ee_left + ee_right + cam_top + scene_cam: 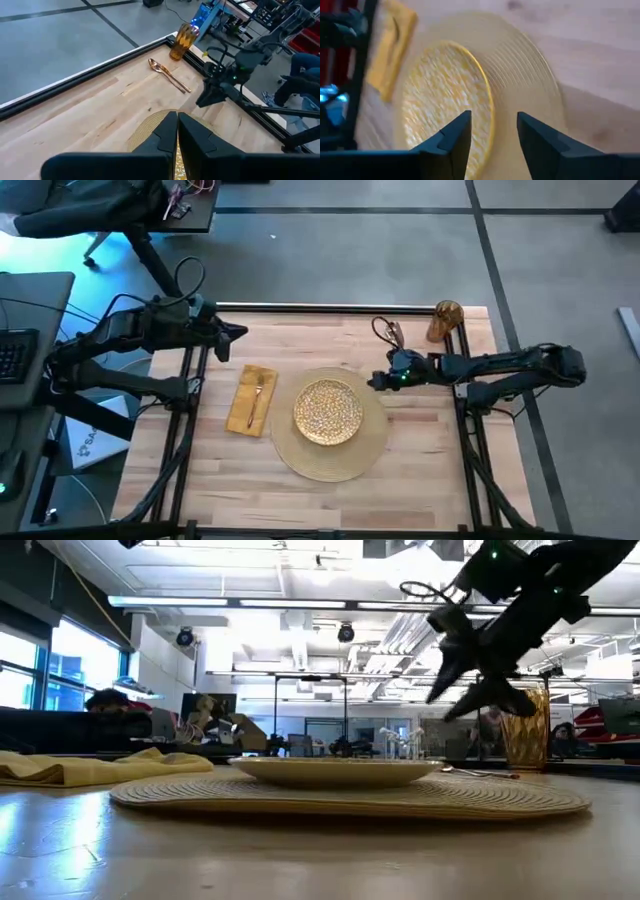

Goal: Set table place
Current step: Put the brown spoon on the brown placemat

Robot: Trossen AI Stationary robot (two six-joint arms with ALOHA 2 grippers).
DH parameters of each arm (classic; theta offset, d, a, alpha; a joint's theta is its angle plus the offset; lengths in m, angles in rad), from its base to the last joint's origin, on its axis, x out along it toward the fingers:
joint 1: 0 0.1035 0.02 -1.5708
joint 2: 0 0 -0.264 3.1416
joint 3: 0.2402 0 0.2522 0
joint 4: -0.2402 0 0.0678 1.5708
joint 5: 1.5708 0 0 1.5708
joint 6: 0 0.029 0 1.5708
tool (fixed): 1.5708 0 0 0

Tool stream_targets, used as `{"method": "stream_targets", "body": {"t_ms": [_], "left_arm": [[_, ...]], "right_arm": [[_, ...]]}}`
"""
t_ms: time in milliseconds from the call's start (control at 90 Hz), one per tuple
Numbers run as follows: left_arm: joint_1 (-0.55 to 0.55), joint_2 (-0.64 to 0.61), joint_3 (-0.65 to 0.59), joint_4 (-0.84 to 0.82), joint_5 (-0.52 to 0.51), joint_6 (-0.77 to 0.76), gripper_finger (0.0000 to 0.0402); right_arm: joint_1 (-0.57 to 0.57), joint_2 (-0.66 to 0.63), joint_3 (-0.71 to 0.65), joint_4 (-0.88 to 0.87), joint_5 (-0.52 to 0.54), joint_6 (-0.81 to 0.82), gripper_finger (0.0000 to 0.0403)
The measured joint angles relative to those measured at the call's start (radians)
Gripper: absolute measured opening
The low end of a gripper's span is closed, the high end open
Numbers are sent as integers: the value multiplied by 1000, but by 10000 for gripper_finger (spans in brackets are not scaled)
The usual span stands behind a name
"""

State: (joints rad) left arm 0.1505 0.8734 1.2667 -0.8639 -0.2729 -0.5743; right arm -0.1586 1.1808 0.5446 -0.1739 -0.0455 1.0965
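A round tan placemat (372, 450) lies on the wooden table (430, 480), and a gold textured plate (328, 412) rests flat on it. To their left a mustard napkin (243, 412) lies flat with one copper piece of cutlery (256, 394) on top. A copper spoon (170, 75) lies near the far edge beside the upright amber glass (445, 320). My right gripper (375, 380) hangs open above the placemat's right rim, clear of the table (470, 680), with nothing between its fingers. My left gripper (236, 332) is shut and empty over the far left of the table.
Black frame rails run along the table's left and right sides (465, 430). Bare wood shows to the right of the placemat and along the near edge. A desk with a keyboard (15, 350) stands beyond the left side.
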Motion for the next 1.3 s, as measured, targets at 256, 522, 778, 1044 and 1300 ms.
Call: {"method": "stream_targets", "body": {"t_ms": [256,522,778,1044,1300], "left_arm": [[0,3,0,1,0,0,0],[0,17,0,0,0,0,0],[0,25,0,0,1,-13,0],[0,24,0,0,29,-51,0],[0,24,0,1,54,-79,0]], "right_arm": [[-85,-5,257,-495,138,-168,73],[-318,113,460,-617,88,-415,21],[-533,340,436,-587,-52,-583,118],[-556,550,473,-520,36,-603,154],[-608,633,510,-525,34,-627,114]]}}
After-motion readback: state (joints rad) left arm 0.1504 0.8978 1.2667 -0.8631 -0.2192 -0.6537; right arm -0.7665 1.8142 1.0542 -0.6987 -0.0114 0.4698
